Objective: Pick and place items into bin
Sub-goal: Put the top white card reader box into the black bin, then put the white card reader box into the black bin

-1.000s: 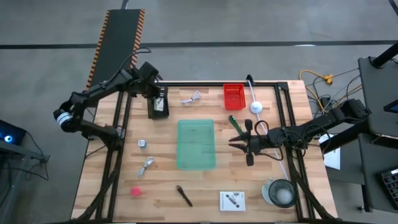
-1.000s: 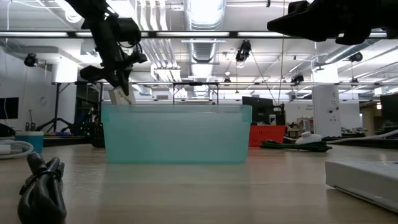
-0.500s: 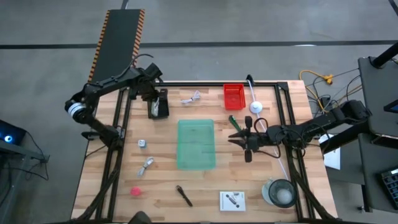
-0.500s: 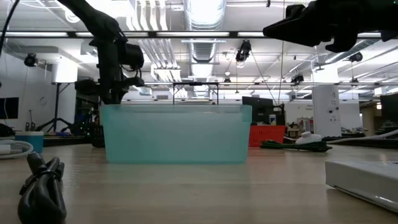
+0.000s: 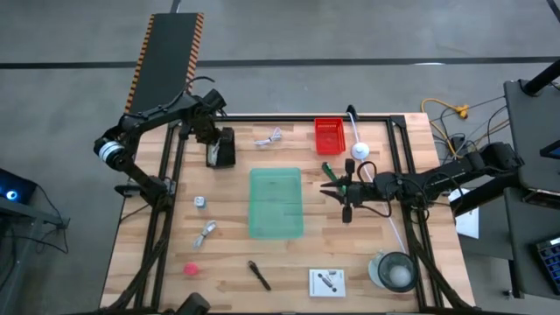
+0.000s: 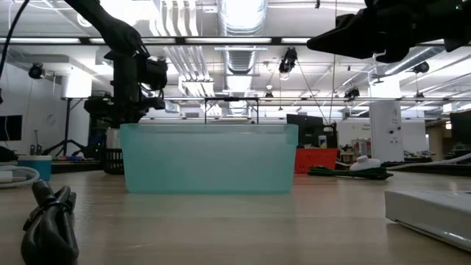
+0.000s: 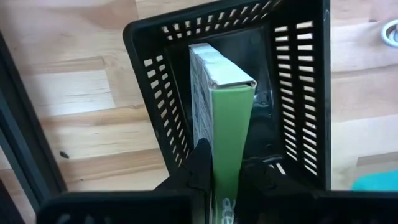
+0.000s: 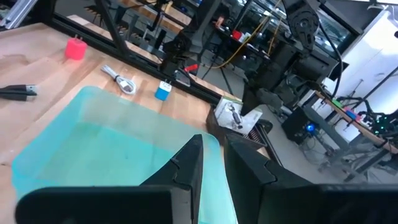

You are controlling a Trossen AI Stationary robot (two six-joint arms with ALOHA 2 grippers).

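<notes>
We hold left gripper (image 7: 225, 176) pinched on green-edged box (image 7: 227, 134), upright inside black basket (image 7: 300, 99); teal bin (image 5: 276, 203) nearer right gripper (image 5: 343, 194), fingers nearly together, empty.

From my remote station: grey concrete floor (image 5: 350, 35) around the wooden table (image 5: 236, 271). A black ramp with hazard-striped edges (image 5: 166, 52) lies at the far left. In the low view, white ceiling ducts (image 6: 243, 15), strip lights and equipment stands fill the room behind.
</notes>
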